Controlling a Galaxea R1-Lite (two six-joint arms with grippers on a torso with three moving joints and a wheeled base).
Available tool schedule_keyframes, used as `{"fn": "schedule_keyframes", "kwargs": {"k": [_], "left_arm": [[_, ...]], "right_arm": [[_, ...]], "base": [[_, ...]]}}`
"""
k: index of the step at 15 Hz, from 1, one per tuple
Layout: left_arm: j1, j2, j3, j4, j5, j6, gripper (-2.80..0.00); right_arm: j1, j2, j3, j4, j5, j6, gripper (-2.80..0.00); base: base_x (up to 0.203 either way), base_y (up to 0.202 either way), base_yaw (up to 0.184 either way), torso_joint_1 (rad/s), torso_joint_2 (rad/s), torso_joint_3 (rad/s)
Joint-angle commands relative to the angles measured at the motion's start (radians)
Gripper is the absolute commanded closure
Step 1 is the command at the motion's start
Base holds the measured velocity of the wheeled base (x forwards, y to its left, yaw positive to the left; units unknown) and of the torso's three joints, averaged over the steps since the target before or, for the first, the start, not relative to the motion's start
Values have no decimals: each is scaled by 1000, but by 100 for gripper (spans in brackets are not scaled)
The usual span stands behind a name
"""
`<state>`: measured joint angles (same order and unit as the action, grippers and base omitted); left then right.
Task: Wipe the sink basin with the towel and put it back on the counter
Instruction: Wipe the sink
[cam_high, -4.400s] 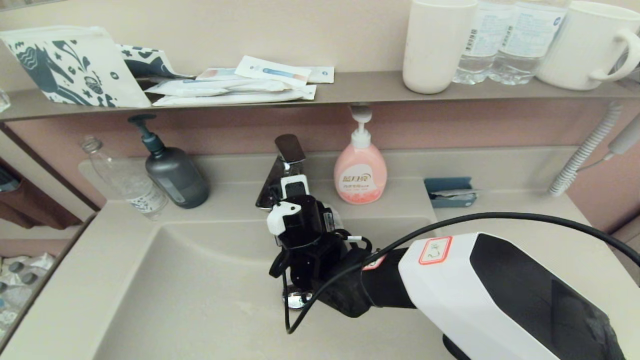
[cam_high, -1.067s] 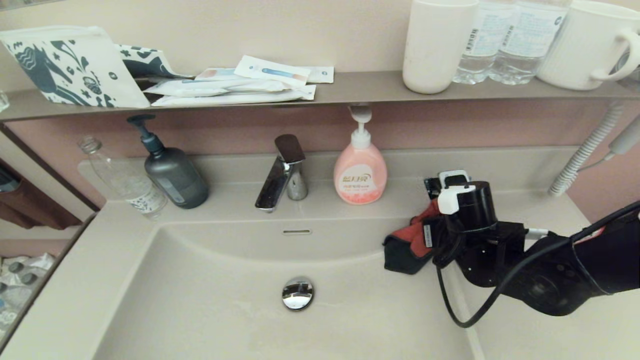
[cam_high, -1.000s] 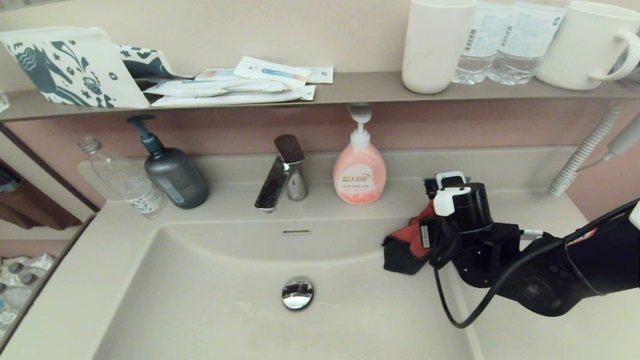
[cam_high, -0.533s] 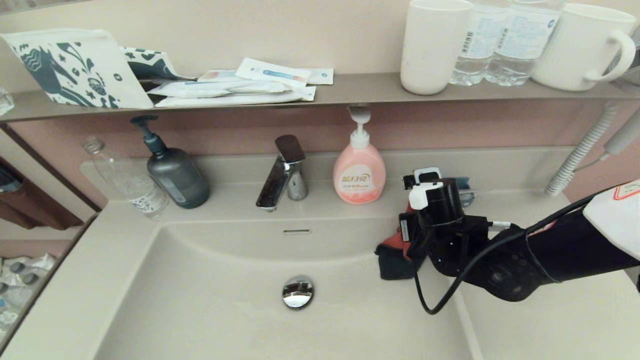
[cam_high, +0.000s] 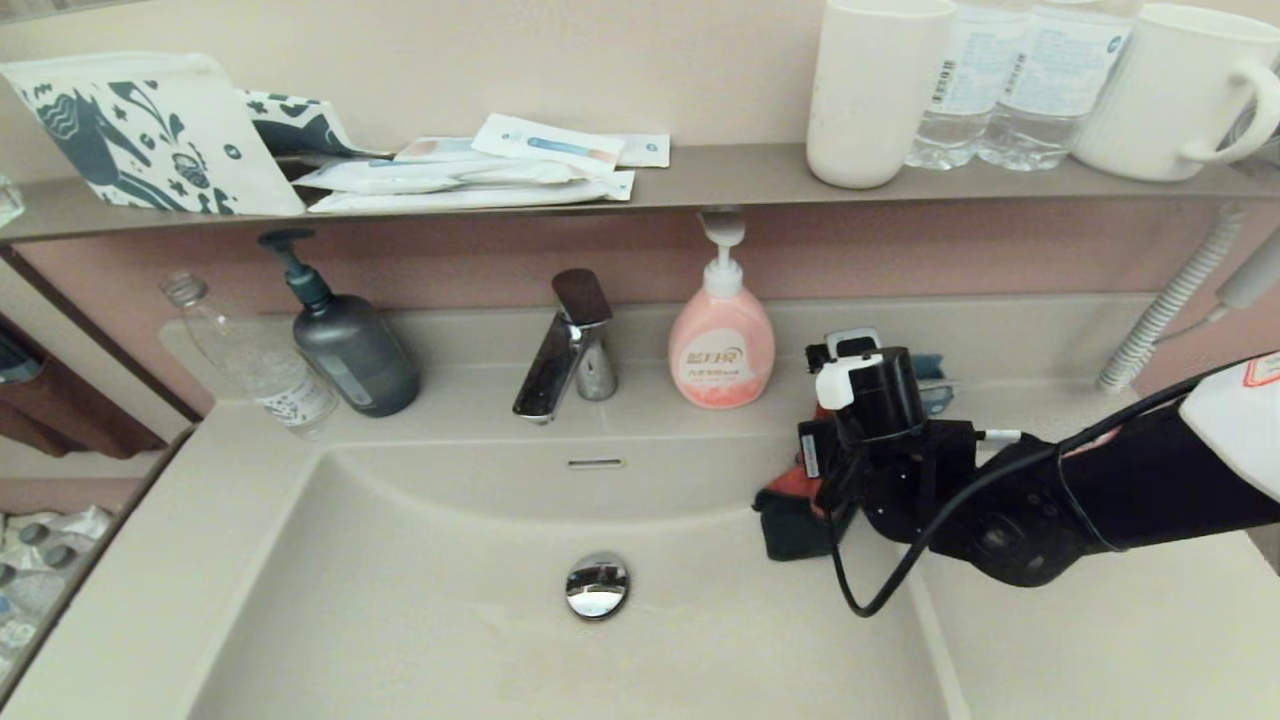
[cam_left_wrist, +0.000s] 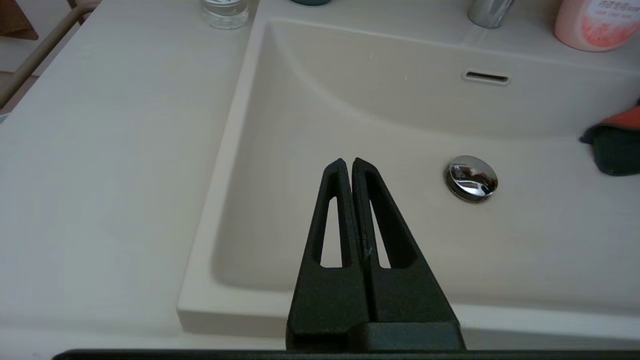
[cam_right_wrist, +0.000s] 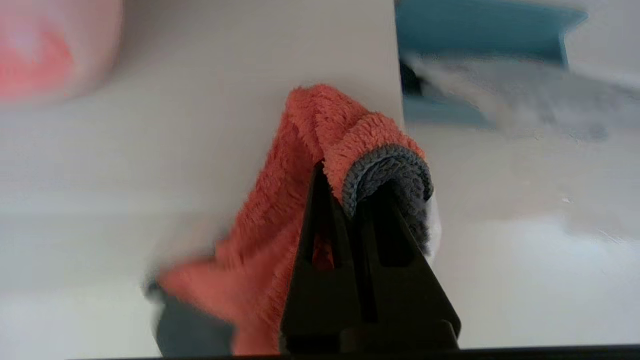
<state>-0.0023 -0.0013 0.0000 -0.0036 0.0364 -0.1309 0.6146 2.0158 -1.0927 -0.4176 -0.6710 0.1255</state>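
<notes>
On your beige bench (cam_high: 1060, 660) stand a clear bottle (cam_high: 255, 365), grey pump bottle (cam_high: 345, 345), tap (cam_high: 565, 345), pink soap bottle (cam_high: 720, 340) and a teal holder (cam_high: 930, 375) behind the basin.

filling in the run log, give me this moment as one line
right gripper: shut on towel | towel: hanging over basin right edge | left gripper: shut, parked over basin front | counter: towel not yet down

The head camera is looking down from above onto the sink basin (cam_high: 420, 610). The left wrist camera is facing across the same basin and drain plug (cam_left_wrist: 471, 178). The right wrist camera is hovering close over the towel (cam_right_wrist: 300, 200).
</notes>
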Motion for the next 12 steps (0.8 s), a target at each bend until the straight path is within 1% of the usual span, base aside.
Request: {"fn": "schedule_keyframes", "kwargs": {"k": [1, 3, 6, 9, 10, 12], "left_arm": [[-1, 1, 0, -1, 0, -1, 0], [-1, 1, 0, -1, 0, -1, 0], [1, 1, 0, -1, 0, -1, 0], [-1, 1, 0, -1, 0, -1, 0], [1, 1, 0, 0, 0, -1, 0], [-1, 1, 0, -1, 0, -1, 0]], "right_arm": [[22, -63, 57, 19, -5, 10, 0], [41, -131, 120, 45, -6, 30, 0], [58, -228, 208, 99, -7, 38, 0], [79, -288, 225, 254, -13, 38, 0], [90, -293, 221, 285, -16, 38, 0], [119, -278, 217, 298, -16, 37, 0]], "base": [[0, 0, 0, 0, 0, 0], [0, 0, 0, 0, 0, 0], [0, 0, 0, 0, 0, 0], [0, 0, 0, 0, 0, 0], [0, 0, 0, 0, 0, 0], [0, 0, 0, 0, 0, 0]]}}
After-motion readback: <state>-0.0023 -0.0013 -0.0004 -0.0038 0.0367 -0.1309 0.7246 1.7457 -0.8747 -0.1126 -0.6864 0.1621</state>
